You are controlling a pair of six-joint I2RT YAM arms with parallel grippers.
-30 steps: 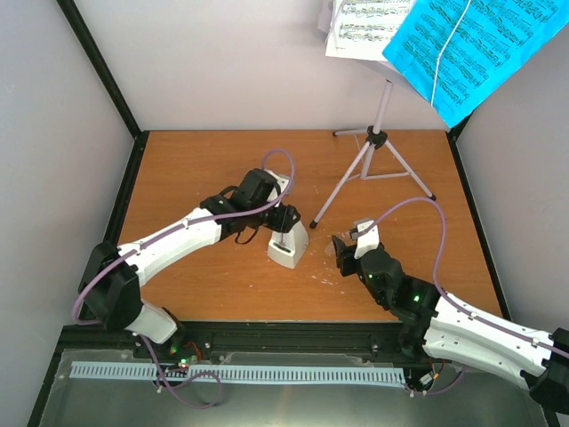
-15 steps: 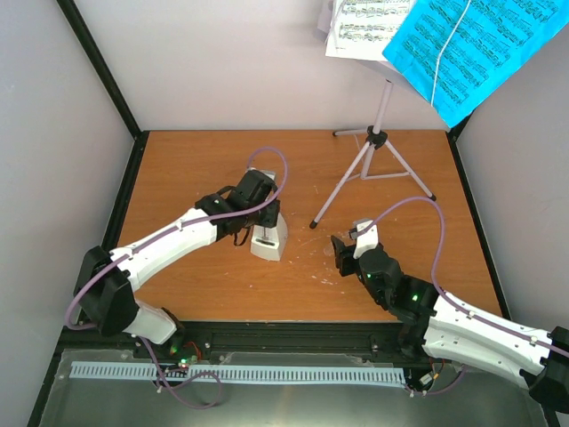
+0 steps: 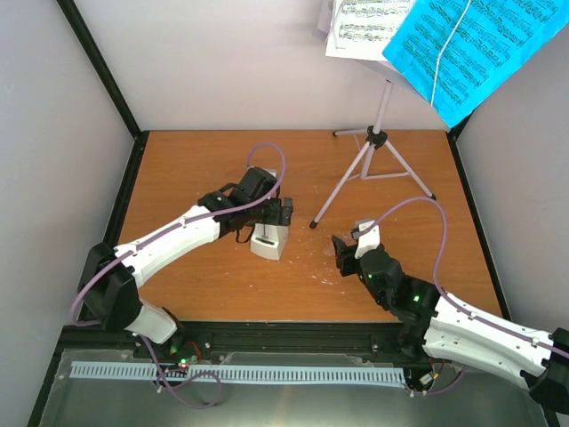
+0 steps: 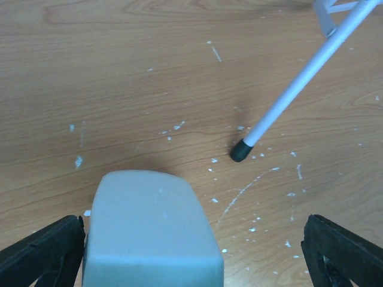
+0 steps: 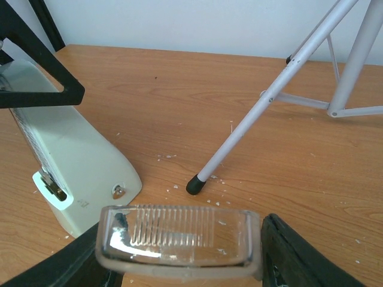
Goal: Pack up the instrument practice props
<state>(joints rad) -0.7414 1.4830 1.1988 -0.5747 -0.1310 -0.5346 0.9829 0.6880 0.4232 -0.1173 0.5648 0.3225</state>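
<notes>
The white pyramid metronome (image 3: 268, 241) stands on the table (image 3: 178, 169). My left gripper (image 3: 270, 214) is open, with its jaws wide on either side of the metronome's top. In the left wrist view the metronome (image 4: 149, 233) sits between the spread fingers (image 4: 42, 254), nearer the left one. My right gripper (image 3: 342, 252) is shut on the clear cover (image 5: 179, 239), held well above the table to the right of the metronome (image 5: 72, 161). The lilac tripod music stand (image 3: 373, 165) stands at the back right. Its tray carries white pages (image 3: 364, 27) and bright-blue pages (image 3: 471, 49).
One tripod leg (image 4: 299, 84) ends in a black foot (image 4: 241, 150) just beyond the metronome; the same leg (image 5: 263, 101) crosses the right wrist view. Black frame posts (image 3: 98, 67) and grey walls enclose the table. White flecks litter the wood.
My left gripper carried the metronome a little to the left, set it down and opened its jaws. The right arm with the cover has barely moved.
</notes>
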